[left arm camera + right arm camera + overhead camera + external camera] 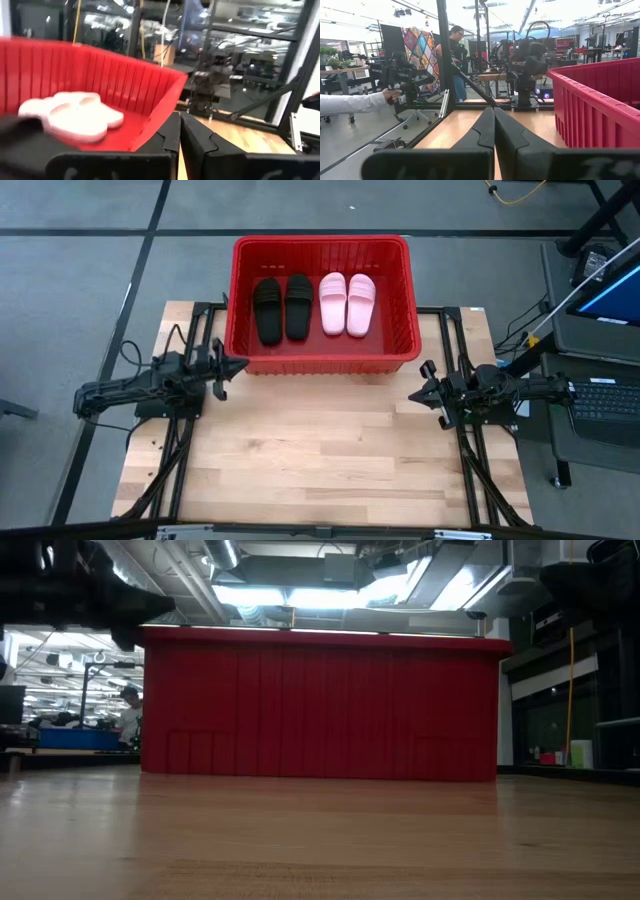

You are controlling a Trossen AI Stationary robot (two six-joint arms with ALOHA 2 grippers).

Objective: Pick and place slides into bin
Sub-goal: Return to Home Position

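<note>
The red bin stands at the table's far middle. Two black slides and two pink slides lie side by side on its floor, soles down. The pink slides also show in the left wrist view. My left gripper is shut and empty, just outside the bin's near left corner. My right gripper is shut and empty, near the bin's near right corner. In the low view the bin's near wall hides the slides.
The wooden table top lies bare on the near side of the bin. A desk with a laptop and keyboard stands beyond the table's right edge. People show in the room beyond, one with an outstretched sleeve.
</note>
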